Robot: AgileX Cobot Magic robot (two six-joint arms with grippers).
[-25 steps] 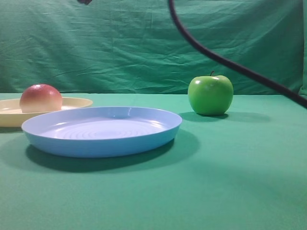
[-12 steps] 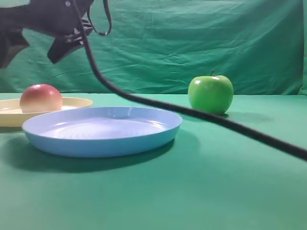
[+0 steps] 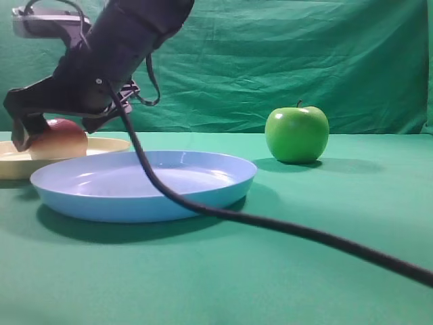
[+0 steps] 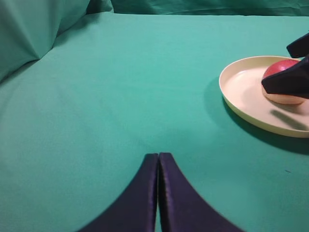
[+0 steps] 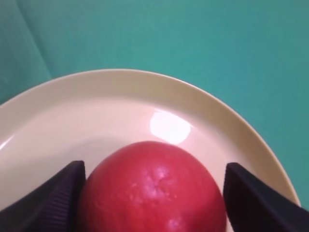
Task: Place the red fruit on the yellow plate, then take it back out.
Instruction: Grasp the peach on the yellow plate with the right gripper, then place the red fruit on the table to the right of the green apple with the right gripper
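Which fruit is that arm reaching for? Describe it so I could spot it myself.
Find the pale yellow plate at the far left, behind the blue plate. On it sits the red fruit, between the right gripper's fingers. It is pinkish-red, unlike the shiny green apple on the cloth.

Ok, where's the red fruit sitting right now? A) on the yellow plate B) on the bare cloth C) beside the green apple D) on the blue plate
A: the red fruit rests on the yellow plate, with the right gripper straddling it.

red fruit [image 3: 64, 139] on yellow plate [image 3: 101, 145], behind-left of blue plate [image 3: 145, 196]; apple [image 3: 296, 133] right.
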